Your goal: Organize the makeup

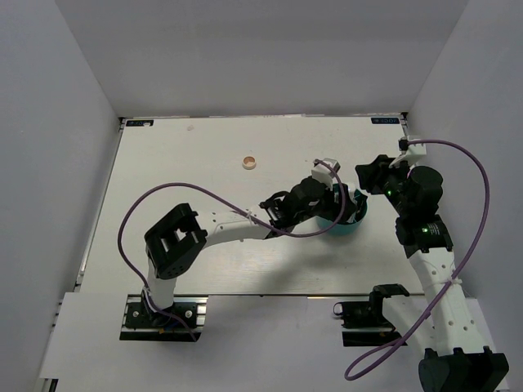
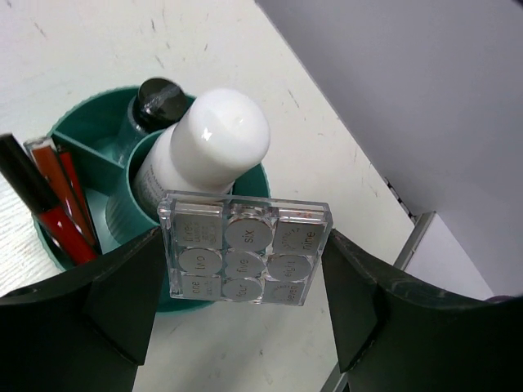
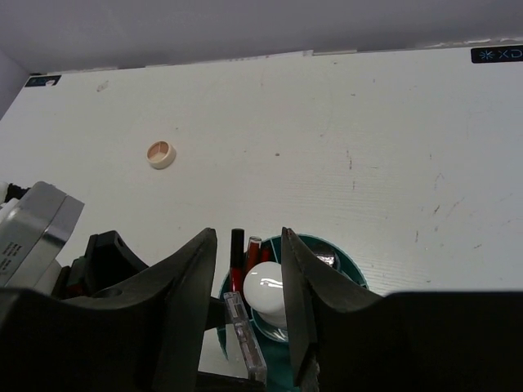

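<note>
The left fingers (image 2: 122, 294) clamp the palette (image 2: 245, 249) by its side edges, over the tub (image 2: 82, 122). In the tub stand the bottle (image 2: 221, 139), red pencils (image 2: 61, 196) and a black-capped tube (image 2: 159, 98). The right fingers (image 3: 184, 294) hang above the tub, narrowly parted, grasping nothing. The compact (image 1: 250, 162) lies on the counter (image 1: 180, 155), at 10 o'clock from the tub, well apart.

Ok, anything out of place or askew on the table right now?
The round compact sits alone on the table, far from the teal tub where the rest is gathered. The white bottle appears to lean in the tub's middle cup instead of standing straight. Nothing looks spilled or broken.
</note>
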Controlling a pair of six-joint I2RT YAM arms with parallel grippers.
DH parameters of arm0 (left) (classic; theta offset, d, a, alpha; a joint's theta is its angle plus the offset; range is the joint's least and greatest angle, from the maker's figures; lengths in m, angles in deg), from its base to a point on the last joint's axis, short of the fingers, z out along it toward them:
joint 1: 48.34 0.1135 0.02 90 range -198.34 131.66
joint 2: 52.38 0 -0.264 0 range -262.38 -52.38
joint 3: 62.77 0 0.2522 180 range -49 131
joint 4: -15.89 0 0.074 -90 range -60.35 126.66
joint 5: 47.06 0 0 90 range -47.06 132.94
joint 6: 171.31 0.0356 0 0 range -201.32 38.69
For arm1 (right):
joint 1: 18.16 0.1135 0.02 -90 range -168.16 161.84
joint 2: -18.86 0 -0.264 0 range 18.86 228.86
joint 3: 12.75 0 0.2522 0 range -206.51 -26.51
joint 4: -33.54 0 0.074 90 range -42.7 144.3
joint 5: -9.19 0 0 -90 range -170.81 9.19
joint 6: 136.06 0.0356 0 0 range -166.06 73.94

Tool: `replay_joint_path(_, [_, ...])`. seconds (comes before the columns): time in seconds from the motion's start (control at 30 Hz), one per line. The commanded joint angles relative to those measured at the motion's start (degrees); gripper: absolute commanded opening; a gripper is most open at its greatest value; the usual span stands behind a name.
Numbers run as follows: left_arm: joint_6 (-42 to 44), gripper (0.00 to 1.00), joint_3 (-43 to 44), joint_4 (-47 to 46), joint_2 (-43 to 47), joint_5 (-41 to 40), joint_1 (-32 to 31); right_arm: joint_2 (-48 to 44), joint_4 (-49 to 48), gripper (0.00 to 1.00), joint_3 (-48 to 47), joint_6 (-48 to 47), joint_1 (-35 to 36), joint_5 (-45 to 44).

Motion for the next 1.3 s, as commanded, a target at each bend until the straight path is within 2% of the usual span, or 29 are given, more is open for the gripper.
replay_joint_path(0.0, [2.57,0.00,-0.30,-5.03,0.79,-2.37,-0.69,-1.03,-2.90,0.44,-2.28,0.63,-0.18,-1.09])
replay_joint_path(0.4, [4.86,0.00,-4.52,-9.79,0.79,-4.31,-1.22,-1.29,-2.90,0.45,-1.84,0.45,-0.53,-1.00])
replay_joint_path(0.93, [3.28,0.01,-2.85,-9.09,-2.37,-3.34,-1.22,-1.55,-2.90,0.47,-1.49,0.10,-0.53,-1.17])
replay_joint_path(1.03, [3.28,0.11,-2.76,-8.74,-2.28,-4.48,-1.22,-1.64,-2.81,0.47,-1.40,-0.07,-0.62,-1.09])
replay_joint_path(1.1, [3.28,0.28,-2.41,-8.03,-2.20,-5.01,-1.22,-1.64,-2.90,0.48,-1.40,-0.07,-0.62,-1.09])
replay_joint_path(1.17, [3.20,0.36,-2.41,-7.94,-1.85,-5.27,-1.22,-1.64,-2.90,0.48,-1.31,-0.07,-0.70,-1.00])
replay_joint_path(1.2, [3.19,0.45,-2.59,-8.03,-1.58,-5.36,-1.22,-1.55,-2.90,0.48,-1.31,-0.07,-0.70,-1.00])
replay_joint_path(1.27, [3.28,0.47,-2.76,-8.03,-0.88,-5.45,-1.22,-1.64,-2.90,0.48,-1.13,-0.25,-0.79,-0.91])
